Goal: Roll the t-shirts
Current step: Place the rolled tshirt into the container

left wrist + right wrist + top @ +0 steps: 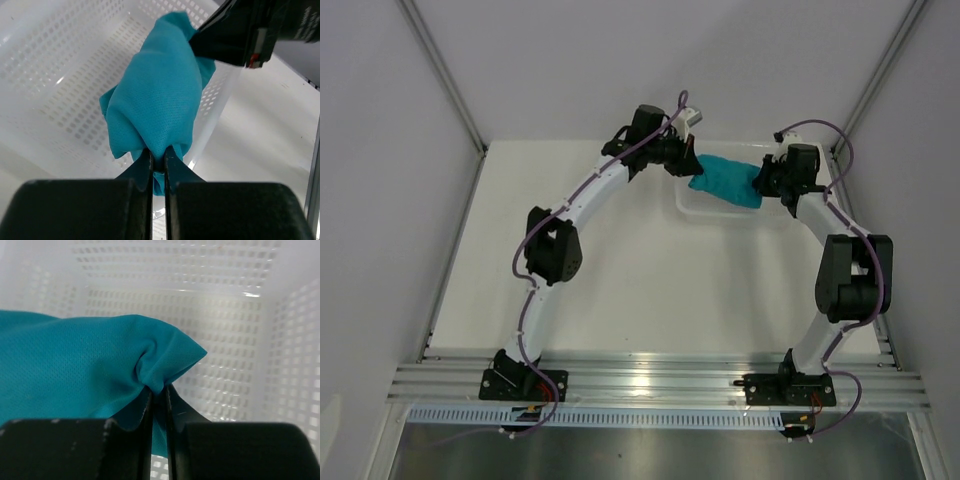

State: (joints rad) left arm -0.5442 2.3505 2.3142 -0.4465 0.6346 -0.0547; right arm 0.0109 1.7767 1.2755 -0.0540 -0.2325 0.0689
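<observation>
While rolled teal t-shirt [728,181] hung over white basket [692,210] at one o'clock of table [620,290], left pincer [693,167] clamped its nine o'clock end, right pincer [760,180] its three o'clock end. Step, likely: stowing roll. Next: lower, release left, then right.

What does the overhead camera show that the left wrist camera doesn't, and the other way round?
Only the overhead view shows both whole arms, their bases and the table. Only the left wrist view shows the white basket's perforated walls and the left gripper's fingers pinched shut on the teal t-shirt's end. Both show the t-shirt as a rolled bundle, held at opposite ends by the left gripper and the right gripper, over the basket.
</observation>
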